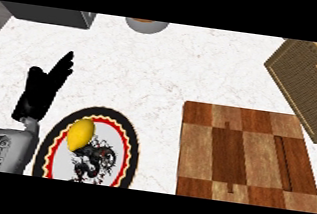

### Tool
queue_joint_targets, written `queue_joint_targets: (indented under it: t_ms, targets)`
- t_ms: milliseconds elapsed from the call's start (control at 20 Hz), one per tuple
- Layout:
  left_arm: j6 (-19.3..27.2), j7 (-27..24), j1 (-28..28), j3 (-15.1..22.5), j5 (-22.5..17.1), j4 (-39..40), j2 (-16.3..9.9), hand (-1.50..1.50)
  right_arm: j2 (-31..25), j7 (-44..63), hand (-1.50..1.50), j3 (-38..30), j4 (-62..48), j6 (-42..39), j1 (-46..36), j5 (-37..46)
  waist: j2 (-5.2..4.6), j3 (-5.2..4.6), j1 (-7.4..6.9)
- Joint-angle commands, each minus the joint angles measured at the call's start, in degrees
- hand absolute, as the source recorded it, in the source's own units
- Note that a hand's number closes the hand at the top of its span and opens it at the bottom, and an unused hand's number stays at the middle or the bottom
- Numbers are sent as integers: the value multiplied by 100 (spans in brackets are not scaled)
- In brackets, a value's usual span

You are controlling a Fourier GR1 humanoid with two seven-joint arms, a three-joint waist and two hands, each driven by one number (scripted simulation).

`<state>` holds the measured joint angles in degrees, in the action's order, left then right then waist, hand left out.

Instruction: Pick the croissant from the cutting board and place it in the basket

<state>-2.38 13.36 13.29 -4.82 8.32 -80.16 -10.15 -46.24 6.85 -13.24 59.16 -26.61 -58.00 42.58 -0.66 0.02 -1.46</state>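
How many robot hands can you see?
1. The left hand is open, fingers up, resting at the view's left beside the plate holding a lemon. The right hand shows nowhere in this view.

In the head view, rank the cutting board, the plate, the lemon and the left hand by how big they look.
1. Cutting board, largest.
2. Plate, partly cut off by the lower edge.
3. Left hand, open, fingers straight.
4. Lemon, smallest.
The hand is raised nearer the camera, so its rank over the lemon is clear.

Left hand (pixel 41 88) open, fingers straight, upright.
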Motion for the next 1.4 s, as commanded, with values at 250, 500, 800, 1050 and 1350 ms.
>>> queue_joint_targets:
  t_ms: [250,500,800,1050,1350]
  targets:
    - [-20,-296,157,-80,2,439,-1,0,-379,-2033,150,32,-2231,761,-226,328,-12,0,-23]
    - [-16,198,-44,178,94,-280,89,0,-329,-2564,150,127,-3193,1427,-243,687,-20,9,-148]
    - [127,-204,-91,144,170,128,209,0,-98,-2413,150,-152,-3975,1285,-400,494,-16,5,-78]
    - [9,76,194,101,117,61,88,0,0,-2702,-150,-528,-4475,1484,-281,195,-33,13,-101]
    - [-136,-28,376,-100,-41,349,-54,0,43,-2871,-150,-1065,-4523,1892,-510,-284,-37,11,-77]
